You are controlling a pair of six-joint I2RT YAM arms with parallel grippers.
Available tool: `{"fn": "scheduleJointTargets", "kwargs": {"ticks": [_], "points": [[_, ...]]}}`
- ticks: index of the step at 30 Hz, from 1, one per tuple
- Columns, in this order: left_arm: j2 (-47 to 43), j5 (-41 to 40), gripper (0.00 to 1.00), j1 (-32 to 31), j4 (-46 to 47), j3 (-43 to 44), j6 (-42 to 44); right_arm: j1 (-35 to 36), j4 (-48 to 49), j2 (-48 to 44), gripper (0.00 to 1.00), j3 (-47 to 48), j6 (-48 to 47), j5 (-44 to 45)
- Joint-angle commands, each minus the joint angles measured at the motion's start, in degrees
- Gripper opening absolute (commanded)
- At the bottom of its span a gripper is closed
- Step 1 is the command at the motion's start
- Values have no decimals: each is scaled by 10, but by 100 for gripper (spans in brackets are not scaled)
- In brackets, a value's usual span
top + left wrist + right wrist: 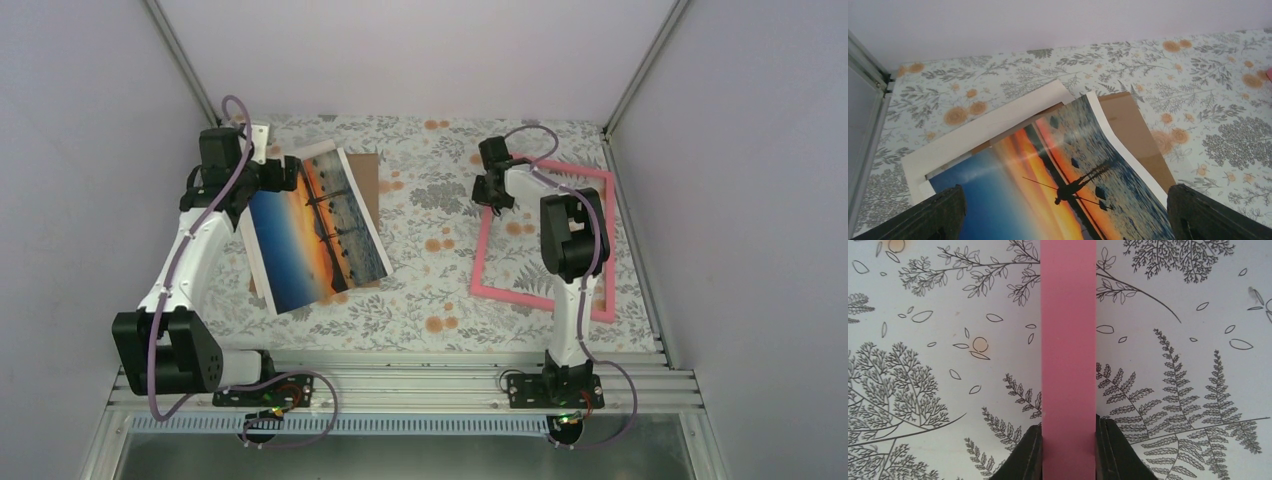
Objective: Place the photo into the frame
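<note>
Right gripper (pixel 1068 432) pinched the frame (pixel 1068 340) across one bar, a finger pressed flush against each edge. That was probably the only sound hold on so thin and flat a thing, one that would let it be slid or tipped rather than lifted from above. Left gripper (pixel 288 172) hung spread wide over the far end of the photo (pixel 315 235), touching nothing that I could see. It looked ready either to take the print's edge or simply to wait.

The frame lay flat on the table (pixel 430 290) at the right, gripped near the far end of its left bar. The photo lay face up at the left, well apart from the frame. It rested on a brown board (pixel 368 185) that stuck out past its far side.

Only the right wrist view showed the grip itself, since from the top the wrist hid the fingers. Only the left wrist view showed the photo's far edge curling up off the board, with a white sheet (pixel 978 135) under it. The top view alone gave the gap between photo and frame, so the insertion looked not yet begun.
</note>
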Motion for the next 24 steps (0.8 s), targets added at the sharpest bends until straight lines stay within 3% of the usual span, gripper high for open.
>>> {"fn": "scheduleJointTargets", "kwargs": {"ticks": [1,6,14,18,24], "points": [[11,-13,100,-22,13,0,0,5,-16,-7,4,44,4,-43],[20,14,100,-47,21,21,7,3,-23,-48,4,111,-10,-160],[38,148,100,-83,22,94,-15,-16,34,-122,4,193,2,-373],[45,228,100,-116,47,126,-35,-32,109,-169,3,189,24,-473],[88,285,100,-198,79,192,-75,-62,331,-244,3,111,137,-609]]}}
